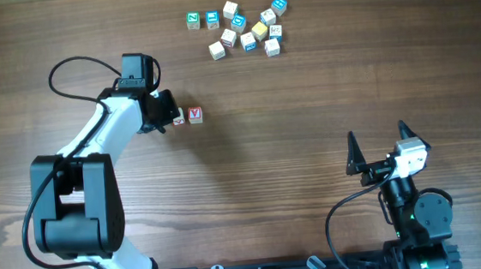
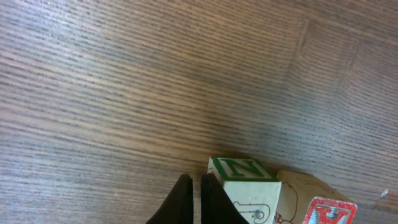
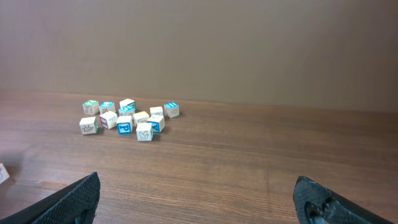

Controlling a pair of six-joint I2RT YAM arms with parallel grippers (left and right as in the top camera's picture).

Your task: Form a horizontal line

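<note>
Left of centre in the overhead view, a short row of letter cubes (image 1: 194, 115) lies just beside the left gripper (image 2: 194, 190), clenched and empty; they look light, hard, easily nudged, best pinched across flat sides; the right gripper (image 1: 376, 134) gapes wide.

The brown wood-grain worktop (image 1: 310, 146) carries a loose bunch of letter cubes (image 1: 245, 29) near its far edge. Left of centre lies a short row of cubes (image 1: 194, 115), one showing a red V.
</note>
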